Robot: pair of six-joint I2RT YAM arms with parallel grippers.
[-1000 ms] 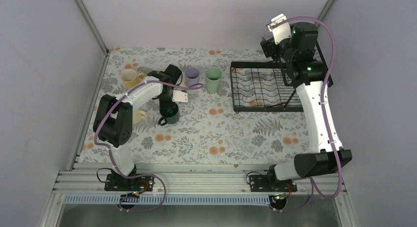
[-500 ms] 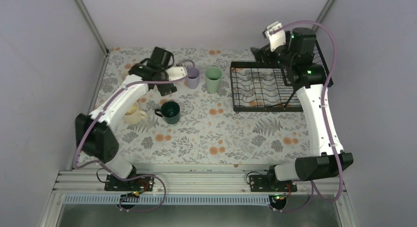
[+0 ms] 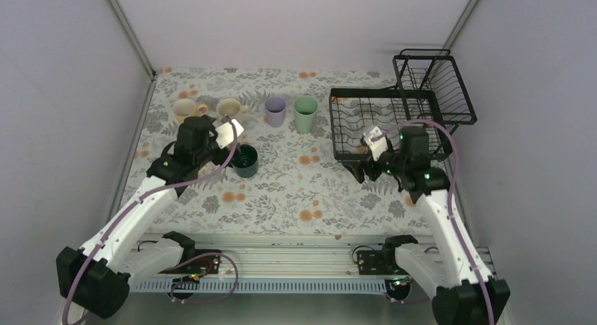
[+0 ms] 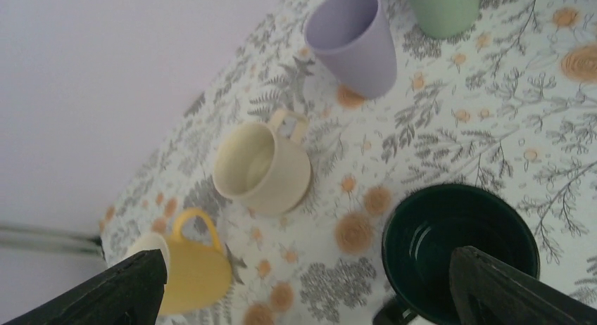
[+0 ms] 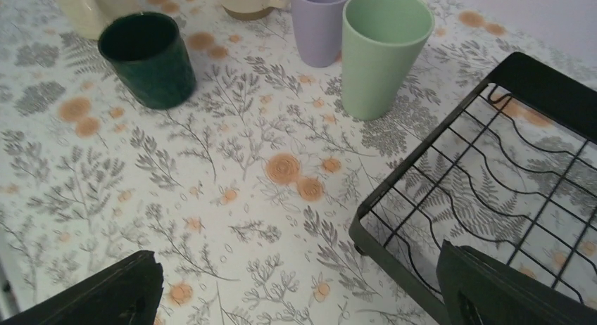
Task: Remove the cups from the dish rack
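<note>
No cup shows in the black wire dish rack (image 3: 380,124) or in its raised basket (image 3: 433,86). The cups stand on the table to its left: yellow mug (image 3: 184,110), two cream mugs (image 3: 229,108), lavender tumbler (image 3: 274,111), mint tumbler (image 3: 305,113) and dark green mug (image 3: 246,160). My left gripper (image 3: 217,141) hangs open above the table between the yellow mug (image 4: 190,269) and the dark green mug (image 4: 457,247), holding nothing. My right gripper (image 3: 361,167) is open and holds nothing, just off the rack's near left corner (image 5: 450,198).
The floral tablecloth (image 3: 303,191) covers the table, with grey walls on three sides. In the right wrist view a pale mug (image 5: 84,5) is cut off by the top edge, beyond the dark green mug (image 5: 148,58). The left arm's forearm (image 3: 141,205) stretches along the table's left side.
The right arm has drawn back toward the near edge. The left gripper, down at the dark green mug a second ago, opened and left it standing. The right gripper came away from the raised basket.
</note>
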